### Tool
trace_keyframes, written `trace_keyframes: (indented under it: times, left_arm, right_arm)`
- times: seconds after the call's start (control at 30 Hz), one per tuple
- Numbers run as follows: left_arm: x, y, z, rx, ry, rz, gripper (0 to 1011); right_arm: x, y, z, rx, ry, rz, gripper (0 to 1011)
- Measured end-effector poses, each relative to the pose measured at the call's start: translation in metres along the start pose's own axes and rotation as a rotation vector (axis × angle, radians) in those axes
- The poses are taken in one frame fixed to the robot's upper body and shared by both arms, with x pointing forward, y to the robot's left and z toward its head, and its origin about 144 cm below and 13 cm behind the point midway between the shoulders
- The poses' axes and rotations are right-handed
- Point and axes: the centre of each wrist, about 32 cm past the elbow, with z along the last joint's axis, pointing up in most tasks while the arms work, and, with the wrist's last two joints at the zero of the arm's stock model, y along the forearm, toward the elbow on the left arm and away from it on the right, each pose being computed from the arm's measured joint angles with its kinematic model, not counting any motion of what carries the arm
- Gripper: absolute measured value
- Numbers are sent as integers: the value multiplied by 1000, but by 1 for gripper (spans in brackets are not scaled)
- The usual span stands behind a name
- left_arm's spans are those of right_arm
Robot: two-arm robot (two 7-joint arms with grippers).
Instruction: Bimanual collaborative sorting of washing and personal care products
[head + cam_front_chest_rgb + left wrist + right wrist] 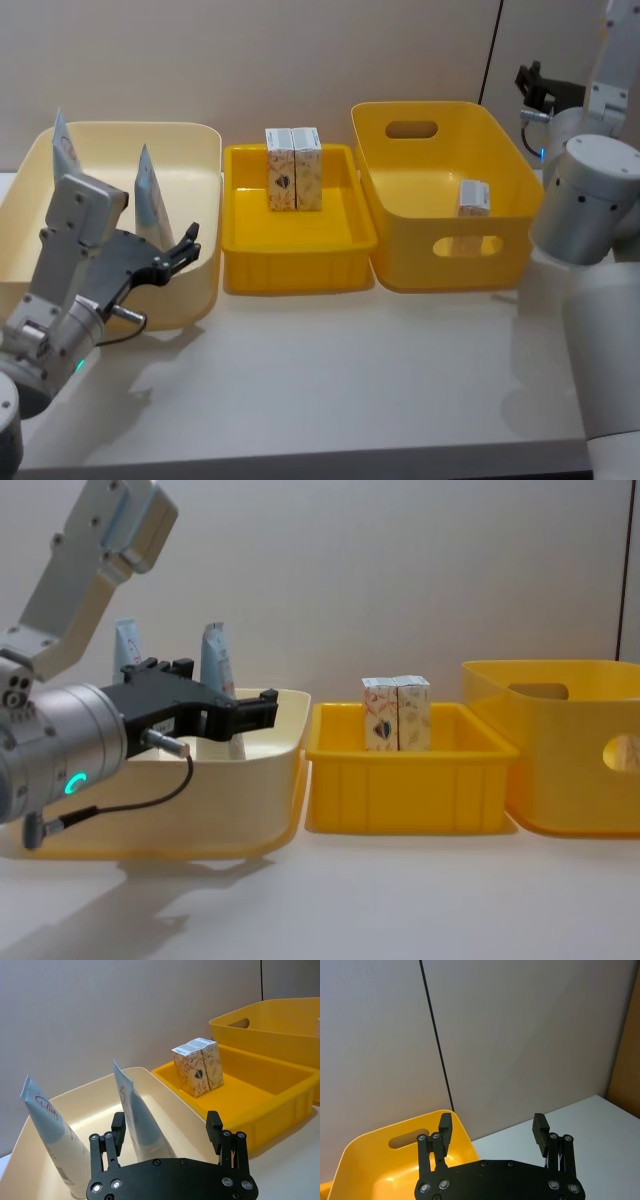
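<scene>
Risk: left gripper [166, 1122], jaws apart at cream bin [195, 160] rim, may topple tube [135, 1115] if lowered off-centre; right gripper [492, 1125] likewise apart, far off.

bright even light, soft shadows on the table [350, 380], sharp focus

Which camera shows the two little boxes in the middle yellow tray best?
The left wrist view: the two boxes stand side by side, touching, with printed fronts and tops plain to see. The head view looks down on them near the tray's back wall; the chest view shows their upper parts above its front rim.
</scene>
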Motion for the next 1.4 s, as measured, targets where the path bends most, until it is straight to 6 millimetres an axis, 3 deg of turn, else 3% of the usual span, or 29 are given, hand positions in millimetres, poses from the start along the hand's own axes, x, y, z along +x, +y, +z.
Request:
trace_keyframes:
  times: [0.43,1.0,1.1,1.4]
  left_arm:
    - [13,-20,-1,-2,15,15,1003]
    - [24,-32,-1,-30,36,21,1003]
    - [24,-33,0,-32,37,21,978]
    - [26,-35,0,-36,40,23,737]
  right_arm:
    - [0,0,0,0,0,-1,1001]
    - [0,0,0,0,1,0,1001]
    - [0,0,0,0,0,0,1001]
    - [0,0,0,0,1,0,1001]
